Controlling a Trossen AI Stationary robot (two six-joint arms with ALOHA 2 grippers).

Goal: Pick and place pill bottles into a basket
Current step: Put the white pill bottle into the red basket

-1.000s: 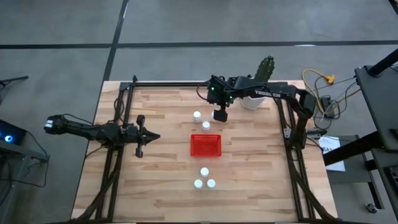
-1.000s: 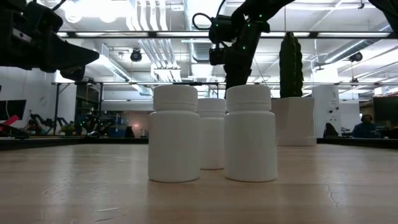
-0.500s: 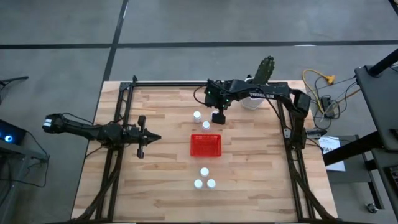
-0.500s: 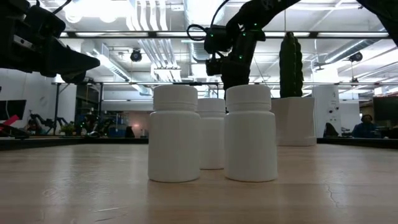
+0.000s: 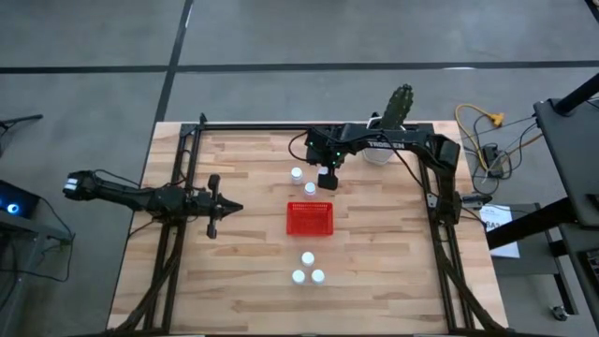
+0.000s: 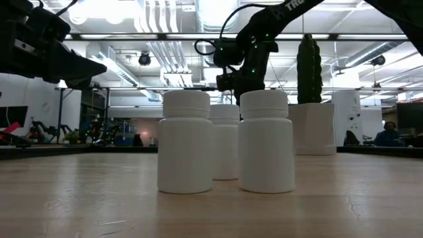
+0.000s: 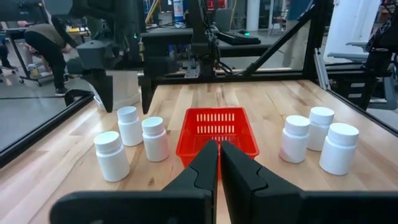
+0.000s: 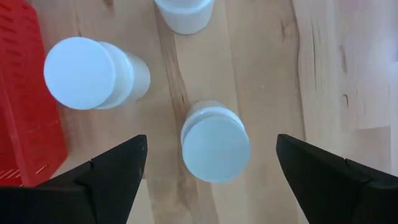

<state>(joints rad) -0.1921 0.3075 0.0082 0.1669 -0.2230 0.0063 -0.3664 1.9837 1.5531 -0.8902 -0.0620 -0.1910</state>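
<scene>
Pill bottles (image 8: 214,144), wrist-view-only third (image 8: 183,12), basket (image 8: 25,93)

Even overhead light falls on the wooden table (image 5: 243,281), with only faint shadows. From table height, ceiling strip lights (image 6: 99,10) glare white, leaving both arms silhouetted and the room behind soft. Near the right wrist camera, a white bottle cap (image 8: 215,148) looks slightly blurred.

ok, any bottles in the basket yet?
No. In the left wrist view the red basket is empty, and all six pill bottles stand on the table beside it.
</scene>
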